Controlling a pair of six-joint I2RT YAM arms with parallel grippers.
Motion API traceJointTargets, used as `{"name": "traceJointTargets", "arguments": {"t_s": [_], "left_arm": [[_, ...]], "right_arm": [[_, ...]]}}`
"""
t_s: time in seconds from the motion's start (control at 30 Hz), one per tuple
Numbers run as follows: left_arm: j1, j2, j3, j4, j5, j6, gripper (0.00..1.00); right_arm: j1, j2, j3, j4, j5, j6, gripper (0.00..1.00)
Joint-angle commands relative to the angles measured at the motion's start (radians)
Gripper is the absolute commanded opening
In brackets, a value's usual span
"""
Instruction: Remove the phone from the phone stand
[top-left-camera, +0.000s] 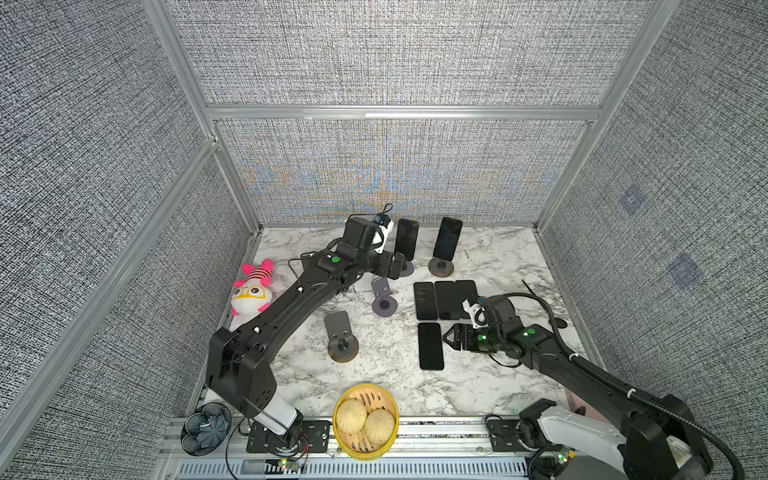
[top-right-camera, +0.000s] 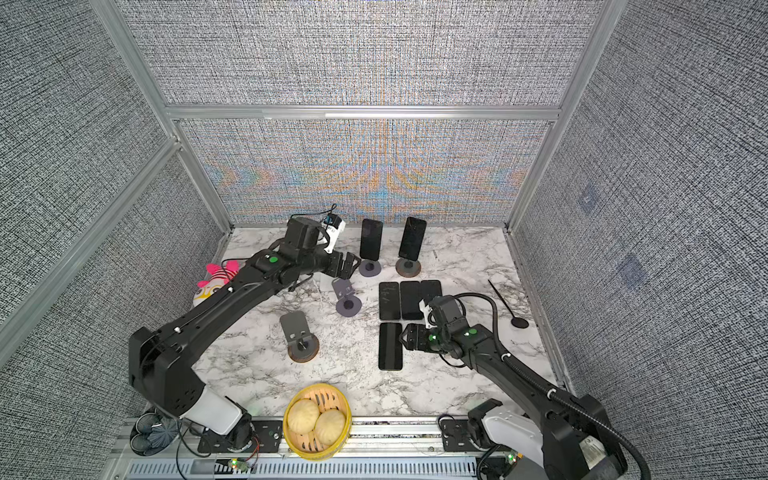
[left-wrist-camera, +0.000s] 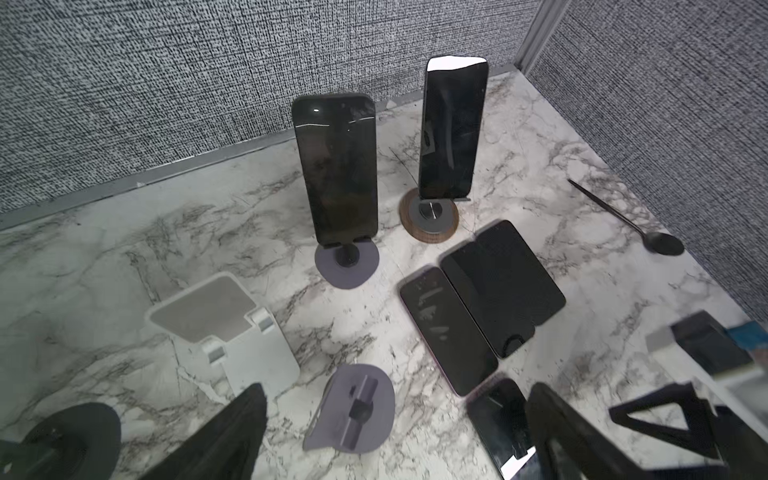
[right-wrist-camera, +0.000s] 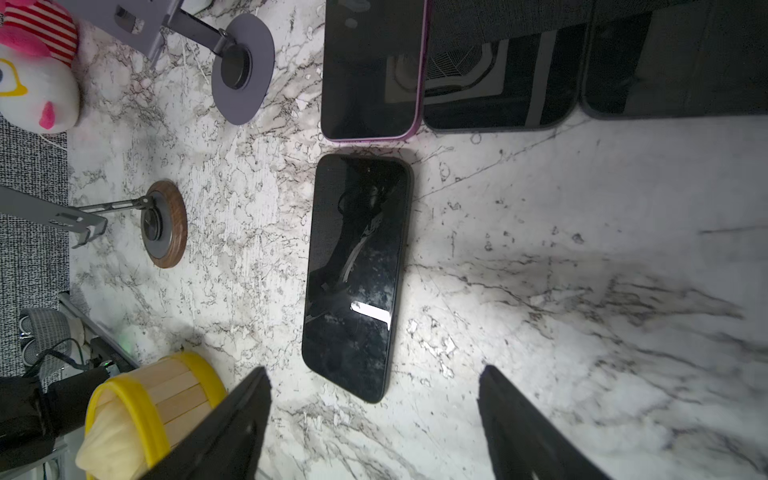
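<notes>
Phone (left-wrist-camera: 336, 170) upright on phone stand (left-wrist-camera: 347, 266): likely stiff, light, slick fragile glass; best pinch long side edges. Left jaws apart, right jaws apart, both empty.

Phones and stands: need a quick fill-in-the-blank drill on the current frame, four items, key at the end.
1. Upright phones resting on stands: ____.
2. Flat phones lying on the table: ____.
3. The right gripper, beside the lone flat phone, has its jaws ____.
4. The steamer basket holds ____ buns.

Missing words: two; four; open; two.
</notes>
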Motion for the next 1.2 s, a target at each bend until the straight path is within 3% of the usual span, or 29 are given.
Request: {"name": "traceJointTargets", "arguments": {"t_s": [0.0,0.4,0.93,1.17], "left_arm": [[-0.002,0.083,0.071,0.097,-0.048,-0.006,0.99],[0.000,0.489,0.491,0.031,-0.060,0.027,0.99],[0.001,0.688,0.608,0.093,-0.140,-0.005,0.98],[0.003,0.716,0.610,0.091,-0.157,-0.018,0.86]], "right_arm": [[-0.005,-0.031,0.034,-0.101,0.060,-0.049,0.87],[-0.050,-0.113,0.049,-0.206,0.042,-0.092,0.89],[-0.092,-0.217,0.020,-0.248,0.043,-0.119,0.90],[-0.101,-0.233,0.006,-0.253,0.040,-0.120,0.90]]}}
